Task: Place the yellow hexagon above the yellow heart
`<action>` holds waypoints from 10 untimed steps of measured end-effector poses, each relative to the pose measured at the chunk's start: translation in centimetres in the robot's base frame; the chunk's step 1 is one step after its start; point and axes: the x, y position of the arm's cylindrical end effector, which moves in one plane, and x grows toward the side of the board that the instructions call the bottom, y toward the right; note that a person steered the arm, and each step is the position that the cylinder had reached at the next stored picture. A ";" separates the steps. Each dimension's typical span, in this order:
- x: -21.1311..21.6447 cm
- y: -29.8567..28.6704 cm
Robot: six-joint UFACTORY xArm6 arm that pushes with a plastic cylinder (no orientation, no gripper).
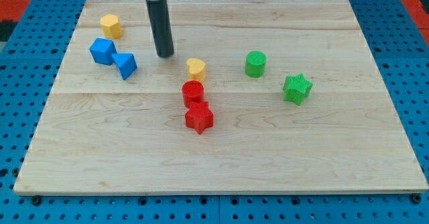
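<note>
The yellow hexagon [111, 26] sits near the board's upper left corner. The yellow heart [196, 69] lies near the middle of the board, just above the red cylinder [193, 92]. My tip [165, 54] rests on the board between them, left of and slightly above the heart, and to the lower right of the hexagon. It touches no block.
A blue cube [102, 51] and a blue triangular block [125, 65] sit left of my tip. A red star [199, 117] lies below the red cylinder. A green cylinder [255, 64] and a green star [297, 88] are at the right. The wooden board [221, 163] lies on a blue pegboard.
</note>
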 end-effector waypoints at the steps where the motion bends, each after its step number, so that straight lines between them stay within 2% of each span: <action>1: -9.0 -0.2; 2: -11.5 -8.6; 3: -9.7 -19.8; 4: -4.2 -16.4; 5: -1.3 -10.1; 6: -5.1 -12.7; 7: -5.9 -9.7; 8: -2.1 -3.1; 9: -2.4 -2.7; 10: -5.3 -1.5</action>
